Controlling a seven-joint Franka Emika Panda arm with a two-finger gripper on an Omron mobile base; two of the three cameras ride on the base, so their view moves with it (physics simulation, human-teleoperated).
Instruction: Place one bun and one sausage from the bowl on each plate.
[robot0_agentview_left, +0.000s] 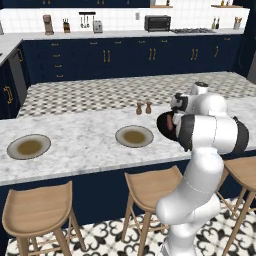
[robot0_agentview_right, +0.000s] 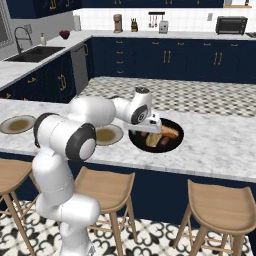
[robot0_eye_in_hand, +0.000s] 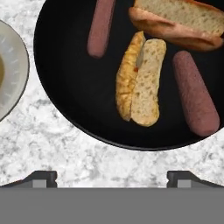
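The black bowl holds two buns and two sausages. One split bun lies in the middle, and a second bun lies at the top right. A sausage lies at the upper left, another sausage at the right. My gripper hangs open over the bowl's near rim, with nothing between its fingers. In the right base view the gripper hovers above the bowl. Two grey plates sit on the counter to the bowl's left, both without food.
Two small shakers stand behind the near plate. Wooden stools line the counter's front edge. The near plate's rim lies close beside the bowl. My arm hides part of the bowl in the left base view.
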